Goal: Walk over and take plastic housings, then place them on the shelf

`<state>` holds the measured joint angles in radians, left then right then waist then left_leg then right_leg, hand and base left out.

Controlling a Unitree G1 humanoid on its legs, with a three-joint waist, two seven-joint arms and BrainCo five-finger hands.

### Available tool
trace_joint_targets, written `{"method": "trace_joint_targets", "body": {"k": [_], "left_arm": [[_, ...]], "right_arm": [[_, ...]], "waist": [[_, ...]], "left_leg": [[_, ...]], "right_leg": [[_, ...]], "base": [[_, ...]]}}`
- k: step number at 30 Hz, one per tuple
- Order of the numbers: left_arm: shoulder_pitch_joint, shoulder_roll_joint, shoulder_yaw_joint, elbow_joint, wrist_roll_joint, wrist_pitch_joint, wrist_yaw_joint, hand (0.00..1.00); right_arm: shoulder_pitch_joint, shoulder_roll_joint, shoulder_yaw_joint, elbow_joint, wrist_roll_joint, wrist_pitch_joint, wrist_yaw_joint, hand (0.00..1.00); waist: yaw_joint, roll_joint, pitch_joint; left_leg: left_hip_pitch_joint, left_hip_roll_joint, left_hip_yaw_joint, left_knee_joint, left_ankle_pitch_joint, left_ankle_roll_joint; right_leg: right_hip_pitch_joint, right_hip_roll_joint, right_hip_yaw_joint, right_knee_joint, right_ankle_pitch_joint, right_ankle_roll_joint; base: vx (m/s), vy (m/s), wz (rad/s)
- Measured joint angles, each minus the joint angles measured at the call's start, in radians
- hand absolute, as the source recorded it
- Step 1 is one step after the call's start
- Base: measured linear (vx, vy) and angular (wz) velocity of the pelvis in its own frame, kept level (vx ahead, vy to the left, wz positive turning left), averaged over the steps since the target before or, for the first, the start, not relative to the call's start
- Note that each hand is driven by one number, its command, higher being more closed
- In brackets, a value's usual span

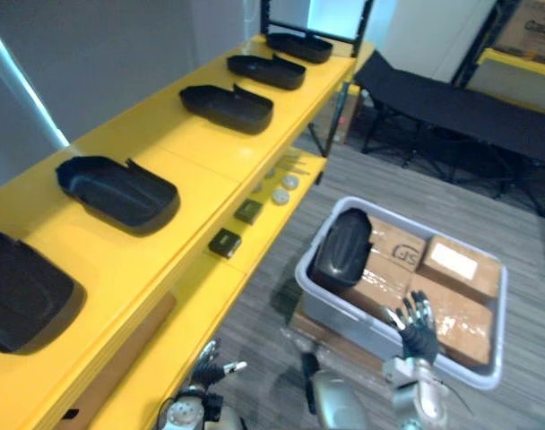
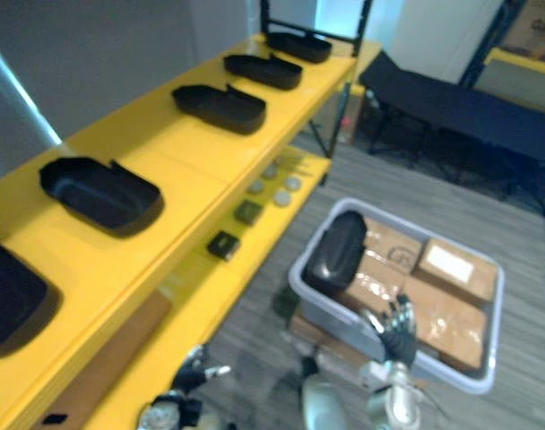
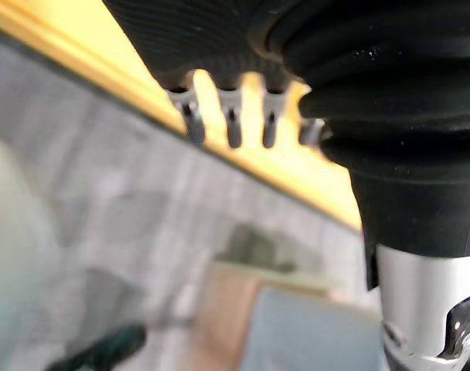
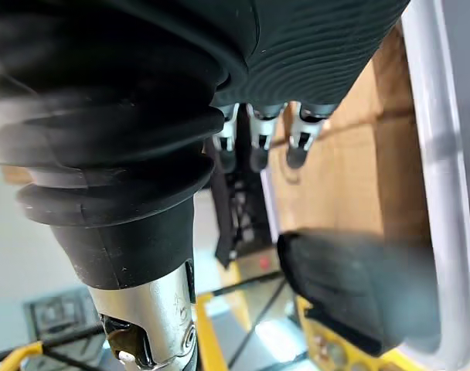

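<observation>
One black housing (image 1: pixel 341 246) lies in the grey bin (image 1: pixel 340 315), in the corner nearest to the shelf, and it rests on brown boxes (image 1: pixel 452 269). The right hand (image 1: pixel 417 328) is above the near edge of the bin, with fingers spread and straight; it holds nothing and is apart from the housing. The left hand (image 1: pixel 208 365) is low beside the front edge of the yellow shelf (image 1: pixel 192 148), with fingers relaxed and empty. Five more housings (image 1: pixel 118 190) lie in a row on the shelf's top board, hollow side up.
</observation>
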<state>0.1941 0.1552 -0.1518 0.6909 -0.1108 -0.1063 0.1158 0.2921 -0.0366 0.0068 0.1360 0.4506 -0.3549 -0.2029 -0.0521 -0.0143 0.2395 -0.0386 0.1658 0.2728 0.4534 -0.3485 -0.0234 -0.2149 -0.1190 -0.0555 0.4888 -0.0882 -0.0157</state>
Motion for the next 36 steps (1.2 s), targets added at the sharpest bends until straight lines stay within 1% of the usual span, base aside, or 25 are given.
{"method": "trace_joint_targets", "body": {"k": [1, 2, 3, 4, 5, 6, 7, 8, 9, 10, 11, 12, 14, 16, 18, 20, 22, 24, 25, 27, 28, 30, 33, 34, 36], "left_arm": [[0.016, 0.0, 0.021, 0.002, -0.009, -0.001, 0.001, 0.0], [0.023, 0.0, 0.053, 0.0, -0.039, -0.008, 0.008, 0.0], [0.026, -0.01, 0.07, 0.001, -0.045, -0.011, 0.012, 0.0], [0.039, -0.019, 0.087, 0.008, -0.047, -0.03, 0.017, 0.0], [0.047, -0.02, 0.1, 0.016, -0.046, -0.044, 0.02, 0.0], [0.06, -0.021, 0.112, 0.037, -0.046, -0.066, 0.021, 0.0], [0.065, -0.01, 0.124, 0.043, -0.047, -0.073, 0.021, 0.0], [0.067, 0.004, 0.136, 0.061, -0.049, -0.078, 0.023, 0.0], [0.065, 0.014, 0.143, 0.093, -0.06, -0.085, 0.024, 0.0], [0.053, 0.01, 0.146, 0.106, -0.072, -0.088, 0.026, 0.0], [0.032, 0.001, 0.15, 0.11, -0.081, -0.1, 0.03, 0.0], [0.013, -0.005, 0.15, 0.11, -0.09, -0.114, 0.037, 0.0], [-0.012, -0.015, 0.15, 0.115, -0.131, -0.122, 0.048, 0.0], [-0.009, -0.016, 0.149, 0.122, -0.156, -0.145, 0.054, 0.0], [-0.009, -0.016, 0.143, 0.124, -0.149, -0.173, 0.054, 0.0], [-0.009, -0.015, 0.128, 0.115, -0.13, -0.195, 0.057, 0.0], [-0.01, -0.015, 0.127, 0.113, -0.123, -0.214, 0.057, 0.0], [-0.011, -0.015, 0.123, 0.101, -0.124, -0.22, 0.057, 0.0], [-0.011, -0.015, 0.121, 0.099, -0.126, -0.22, 0.057, 0.0], [-0.016, -0.007, 0.095, 0.086, -0.158, -0.218, 0.049, 0.0], [-0.024, -0.008, 0.091, 0.086, -0.165, -0.217, 0.046, 0.0], [-0.047, -0.029, 0.089, 0.078, -0.17, -0.213, 0.037, 0.0], [-0.051, -0.048, 0.089, 0.063, -0.2, -0.212, 0.036, 0.0], [-0.054, -0.052, 0.087, 0.063, -0.203, -0.212, 0.035, 0.0], [-0.056, -0.063, 0.078, 0.069, -0.206, -0.203, 0.032, 0.0]], "right_arm": [[-0.003, 0.001, 0.011, 0.001, 0.007, 0.0, -0.015, 0.0], [-0.012, 0.007, 0.014, 0.0, 0.007, -0.001, -0.028, 0.0], [-0.014, 0.008, 0.014, 0.0, 0.007, -0.001, -0.037, 0.0], [-0.009, 0.009, 0.016, 0.003, 0.006, -0.001, -0.044, 0.0], [-0.005, 0.014, 0.016, 0.004, 0.005, 0.0, -0.05, 0.0], [-0.006, 0.018, 0.023, 0.002, -0.002, 0.002, -0.06, 0.0], [-0.004, 0.019, 0.025, 0.003, -0.019, 0.003, -0.062, 0.0], [0.002, 0.018, 0.025, 0.005, -0.03, 0.006, -0.062, 0.0], [-0.004, 0.015, 0.025, 0.006, -0.034, 0.006, -0.061, 0.0], [-0.01, 0.004, 0.026, 0.007, -0.034, 0.007, -0.06, 0.0], [-0.034, -0.018, 0.022, 0.007, -0.04, 0.009, -0.061, 0.0], [-0.062, -0.04, 0.022, 0.008, -0.054, 0.01, -0.058, 0.0], [-0.101, -0.064, 0.019, 0.022, -0.089, 0.011, -0.06, 0.0], [-0.128, -0.073, 0.014, 0.039, -0.111, 0.007, -0.061, 0.0], [-0.135, -0.075, -0.009, 0.039, -0.118, -0.012, -0.066, 0.0], [-0.166, -0.084, -0.057, 0.037, -0.131, -0.034, -0.075, 0.0], [-0.222, -0.107, -0.088, 0.04, -0.131, -0.034, -0.085, 0.0], [-0.331, -0.152, -0.106, 0.055, -0.14, -0.033, -0.084, 0.0], [-0.347, -0.158, -0.108, 0.059, -0.143, -0.032, -0.083, 0.0], [-0.517, -0.212, -0.11, 0.123, -0.155, 0.002, -0.085, 0.0], [-0.559, -0.229, -0.114, 0.146, -0.157, 0.012, -0.088, 0.0], [-0.729, -0.298, -0.114, 0.283, -0.176, 0.06, -0.128, 0.0], [-0.943, -0.349, -0.11, 0.454, -0.19, 0.1, -0.154, 0.0], [-0.981, -0.36, -0.108, 0.485, -0.192, 0.102, -0.159, 0.0], [-1.106, -0.401, -0.1, 0.603, -0.192, 0.134, -0.193, 0.0]], "waist": [[0.014, -0.004, 0.001], [0.013, -0.021, 0.0], [0.014, -0.015, 0.004], [0.014, -0.007, 0.006], [0.014, 0.003, 0.001], [0.018, 0.027, 0.011], [0.014, 0.012, 0.022], [0.013, -0.005, 0.032], [0.009, -0.021, 0.048], [0.008, -0.01, 0.065], [0.006, 0.009, 0.103], [0.005, 0.026, 0.148], [-0.003, 0.043, 0.201], [-0.007, 0.039, 0.21], [-0.013, 0.04, 0.212], [-0.015, 0.038, 0.212], [-0.01, 0.034, 0.215], [0.007, 0.037, 0.217], [0.01, 0.037, 0.217], [0.024, 0.046, 0.22], [0.034, 0.053, 0.224], [0.072, 0.081, 0.24], [0.116, 0.114, 0.254], [0.124, 0.121, 0.259], [0.154, 0.14, 0.267]], "left_leg": [[-0.007, 0.012, 0.017, 0.003, 0.005, -0.009], [-0.02, 0.017, 0.017, 0.012, 0.009, -0.021], [-0.02, 0.016, 0.016, 0.003, 0.014, -0.033], [-0.012, 0.019, 0.017, -0.034, 0.027, -0.044], [-0.012, 0.043, 0.037, -0.063, 0.046, -0.047], [-0.014, 0.08, 0.079, -0.086, 0.072, -0.067], [-0.009, 0.077, 0.1, -0.095, 0.089, -0.079], [-0.009, 0.073, 0.121, -0.094, 0.093, -0.088], [-0.03, 0.077, 0.131, -0.075, 0.089, -0.102], [-0.05, 0.096, 0.125, -0.059, 0.089, -0.104], [-0.081, 0.114, 0.116, -0.054, 0.1, -0.107], [-0.105, 0.119, 0.113, -0.06, 0.118, -0.098], [-0.123, 0.116, 0.08, -0.062, 0.134, -0.096], [-0.12, 0.098, 0.033, -0.075, 0.135, -0.094], [-0.101, 0.074, 0.005, -0.103, 0.135, -0.094], [-0.1, 0.045, -0.005, -0.111, 0.134, -0.093], [-0.103, 0.018, -0.014, -0.113, 0.132, -0.09], [-0.108, -0.01, -0.02, -0.113, 0.133, -0.086], [-0.11, -0.012, -0.021, -0.112, 0.133, -0.085], [-0.149, -0.032, -0.048, -0.102, 0.142, -0.07], [-0.157, -0.036, -0.055, -0.098, 0.145, -0.065], [-0.18, -0.056, -0.087, -0.095, 0.157, -0.048], [-0.213, -0.083, -0.126, -0.093, 0.166, -0.033], [-0.217, -0.089, -0.133, -0.093, 0.168, -0.03], [-0.227, -0.108, -0.164, -0.093, 0.173, -0.022]], "right_leg": [[0.009, -0.026, -0.039, 0.004, -0.011, 0.001], [0.007, -0.034, -0.092, -0.012, 0.0, 0.028], [0.005, -0.028, -0.114, -0.025, 0.009, 0.036], [0.008, 0.0, -0.102, -0.073, 0.028, 0.031], [0.011, 0.025, -0.089, -0.14, 0.056, 0.033], [0.012, 0.044, -0.083, -0.158, 0.039, -0.004], [-0.004, 0.007, -0.108, -0.089, -0.018, -0.02], [-0.009, -0.035, -0.148, -0.058, -0.043, 0.008], [-0.018, -0.044, -0.183, -0.083, -0.065, 0.08], [-0.029, -0.024, -0.191, -0.088, -0.052, 0.076], [-0.051, 0.007, -0.184, -0.113, -0.033, 0.058], [-0.084, 0.023, -0.172, -0.113, -0.016, 0.045], [-0.115, 0.036, -0.161, -0.084, -0.011, 0.038], [-0.139, 0.038, -0.145, -0.06, -0.013, 0.035], [-0.141, 0.03, -0.133, -0.05, -0.014, 0.036], [-0.143, 0.01, -0.131, -0.047, -0.015, 0.043], [-0.141, -0.016, -0.128, -0.058, -0.006, 0.058], [-0.13, -0.039, -0.127, -0.094, 0.018, 0.083], [-0.129, -0.041, -0.126, -0.099, 0.023, 0.083], [-0.121, -0.056, -0.142, -0.162, 0.073, 0.095], [-0.113, -0.059, -0.151, -0.183, 0.086, 0.1], [-0.078, -0.073, -0.185, -0.253, 0.137, 0.111], [-0.057, -0.091, -0.219, -0.315, 0.176, 0.123], [-0.052, -0.094, -0.224, -0.325, 0.182, 0.126], [-0.034, -0.108, -0.249, -0.346, 0.194, 0.134]], "base": [[-0.04, -0.22, -0.55], [-0.03, -0.206, -0.41], [-0.06, -0.175, -0.45], [-0.06, -0.163, -0.55], [-0.07, -0.231, -0.83], [-0.06, -0.229, -0.75], [-0.07, -0.243, -0.72], [-0.08, -0.24, -0.58], [-0.08, -0.252, -0.49], [-0.07, -0.242, -0.46], [-0.07, -0.193, -0.39], [-0.07, -0.175, -0.37], [-0.04, -0.143, -0.26], [-0.02, -0.099, -0.34], [-0.02, -0.02, -0.17], [-0.08, 0.066, 0.11], [-0.13, 0.129, 0.11], [-0.09, 0.134, 0.04], [-0.08, 0.131, 0.1], [-0.07, 0.107, 0.25], [-0.04, 0.099, 0.41], [-0.04, 0.107, 0.45], [-0.03, 0.088, 0.36], [-0.02, 0.083, 0.34], [-0.01, 0.076, 0.34]]}}
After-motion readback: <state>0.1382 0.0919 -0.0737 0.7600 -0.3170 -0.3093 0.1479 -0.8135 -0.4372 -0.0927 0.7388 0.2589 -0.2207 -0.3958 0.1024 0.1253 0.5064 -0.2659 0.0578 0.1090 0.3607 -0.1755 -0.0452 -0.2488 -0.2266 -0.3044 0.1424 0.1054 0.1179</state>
